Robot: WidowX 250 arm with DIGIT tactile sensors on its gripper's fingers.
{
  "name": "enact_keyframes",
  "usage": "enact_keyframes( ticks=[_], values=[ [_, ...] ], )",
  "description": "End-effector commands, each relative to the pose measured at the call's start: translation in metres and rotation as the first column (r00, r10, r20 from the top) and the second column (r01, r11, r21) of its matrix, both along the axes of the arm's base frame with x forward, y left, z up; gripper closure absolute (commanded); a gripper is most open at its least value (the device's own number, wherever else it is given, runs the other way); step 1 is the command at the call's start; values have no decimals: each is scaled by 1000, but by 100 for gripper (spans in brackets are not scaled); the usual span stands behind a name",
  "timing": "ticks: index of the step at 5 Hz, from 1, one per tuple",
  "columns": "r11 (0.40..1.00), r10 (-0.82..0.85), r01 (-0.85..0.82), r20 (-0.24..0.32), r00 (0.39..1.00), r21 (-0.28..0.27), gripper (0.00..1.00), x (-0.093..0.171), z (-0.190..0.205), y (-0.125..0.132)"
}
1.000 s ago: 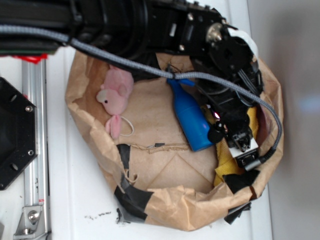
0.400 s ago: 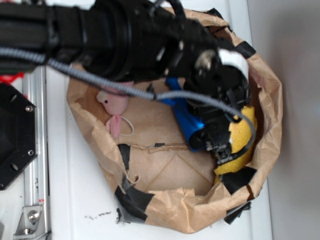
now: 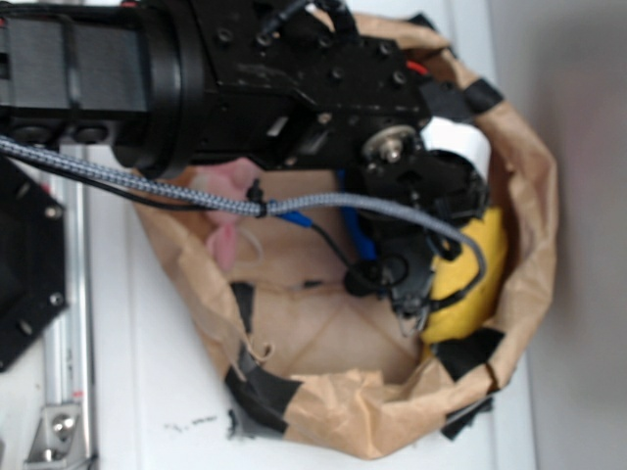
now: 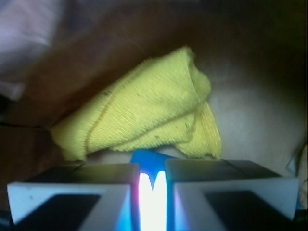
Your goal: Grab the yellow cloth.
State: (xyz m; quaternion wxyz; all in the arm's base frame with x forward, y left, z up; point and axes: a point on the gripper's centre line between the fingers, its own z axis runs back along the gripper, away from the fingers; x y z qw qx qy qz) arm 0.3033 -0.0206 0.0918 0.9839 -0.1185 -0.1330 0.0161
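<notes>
Wrist view: the gripper point(image 4: 153, 185) fills the bottom edge, its two pale fingers point(image 4: 72, 190) drawn almost together with only a narrow, brightly lit slit between them; nothing is seen clamped in that slit, so the jaws read as closed on nothing. A small patch of blue point(image 4: 147, 158) shows just above the slit. The yellow cloth point(image 4: 149, 120) lies just beyond the fingertips, ahead of them and apart from the slit, bunched into a folded heap with its coarse weave visible and its long side running from lower left to upper right. It rests on a brown paper surface point(image 4: 250, 110); a blurred pink shape point(image 4: 29, 33) occupies the upper left corner. Exterior view: the gripper point(image 3: 416, 294) hangs inside a brown paper bag point(image 3: 534, 196) whose rim is patched with black tape point(image 3: 260, 387). The fingertips are dark and blurred here, and their spacing cannot be read in this view. The yellow cloth point(image 3: 470, 279) sits against the inner right wall of the bag, directly beside the gripper on its right. The black arm point(image 3: 196, 78) crosses the upper half of the frame and hides much of the bag interior. A grey braided cable point(image 3: 118, 181) runs from the left edge across to the wrist. A pink plush toy point(image 3: 230, 206) lies at the left side of the bag, well apart from the cloth, partly covered by the arm. The bag stands on a white table point(image 3: 147, 372).
</notes>
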Motion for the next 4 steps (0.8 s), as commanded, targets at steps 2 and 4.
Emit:
enact_keyframes(
  ticks=[2, 4],
  values=[
    [982, 138, -126, 76, 988, -140, 0, 23, -12, 20],
    [981, 87, -72, 72, 994, -182, 0, 45, -39, -6]
  ],
)
